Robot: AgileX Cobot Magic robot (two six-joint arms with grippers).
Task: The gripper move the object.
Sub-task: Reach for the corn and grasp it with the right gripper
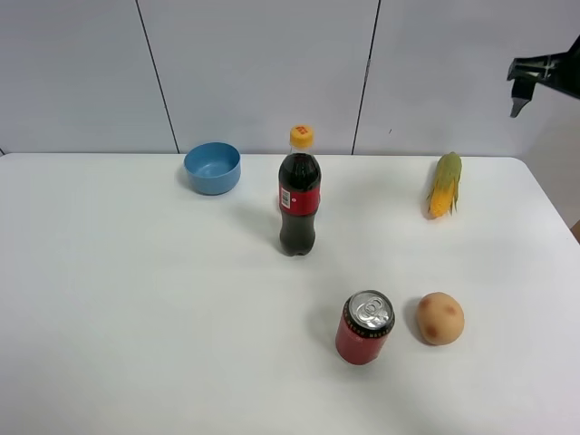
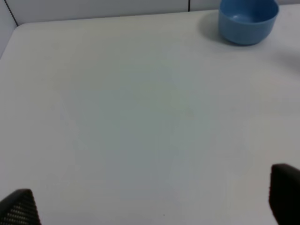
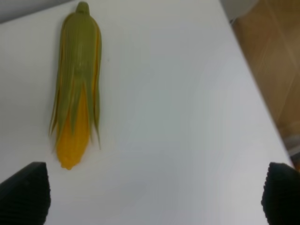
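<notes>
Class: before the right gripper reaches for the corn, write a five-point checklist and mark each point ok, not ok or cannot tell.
1. Is the right gripper open: ok.
2. Does the corn lie free, nothing touching it: ok.
3. Gripper centred over corn: not ok, corn sits towards one finger.
4. Jaws set to close across the corn's width: ok.
5. Is the left gripper away from corn: ok.
</notes>
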